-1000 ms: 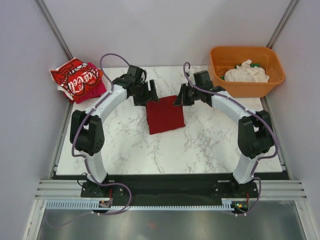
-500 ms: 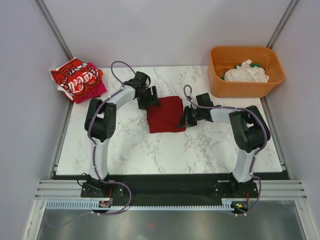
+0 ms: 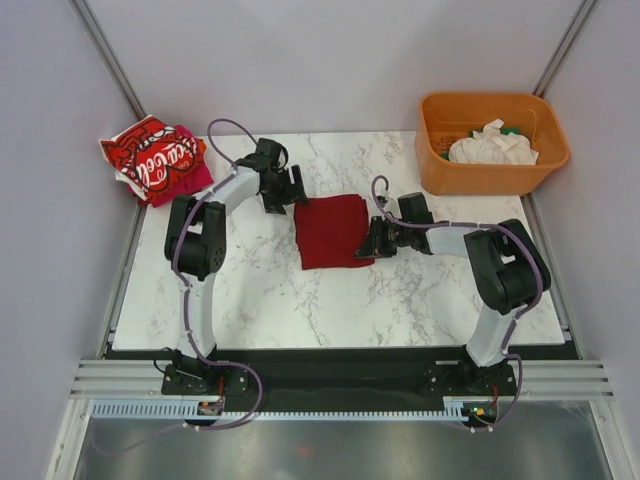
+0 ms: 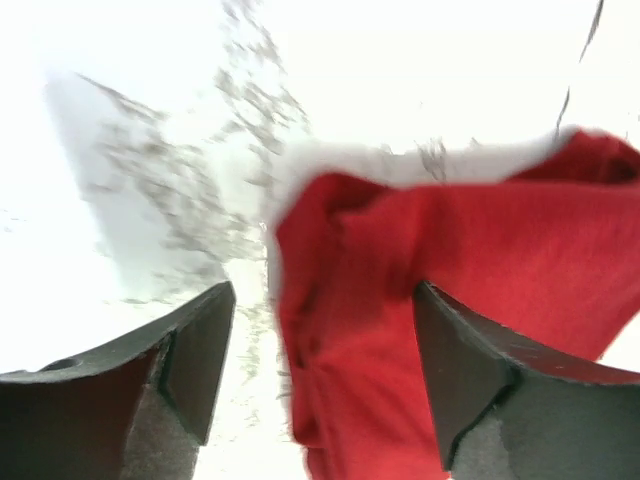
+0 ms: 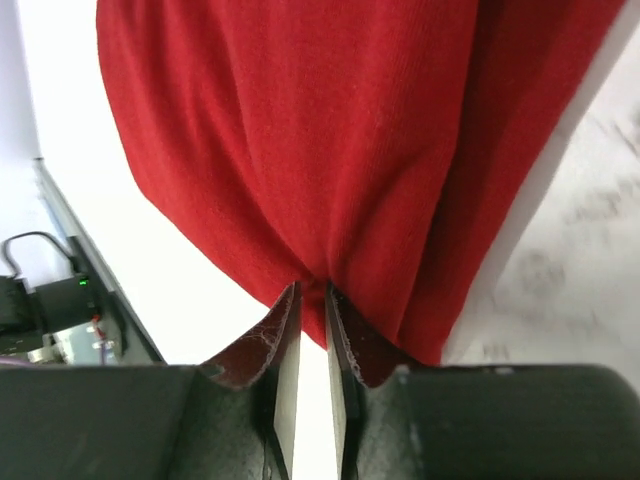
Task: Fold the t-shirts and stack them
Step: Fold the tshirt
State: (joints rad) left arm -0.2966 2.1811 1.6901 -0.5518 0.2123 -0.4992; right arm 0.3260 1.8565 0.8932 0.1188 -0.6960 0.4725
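— Dark red tee (image 3: 330, 230), where is it?
— Folded flat, middle of the tabletop. Right gripper (image 5: 312, 296) is slightly open at its right edge. Left gripper (image 4: 320, 312) stands spread apart at its far left corner, cloth loose between the fingers.

An orange plastic tub (image 3: 545, 172) stood at the far right corner of a white marble-patterned table (image 3: 250, 290), with a scrap of something green (image 3: 511, 130) showing inside near its far wall. Plain grey walls (image 3: 320, 60) closed in the scene. Metal rails (image 3: 340, 378) ran along the near edge.
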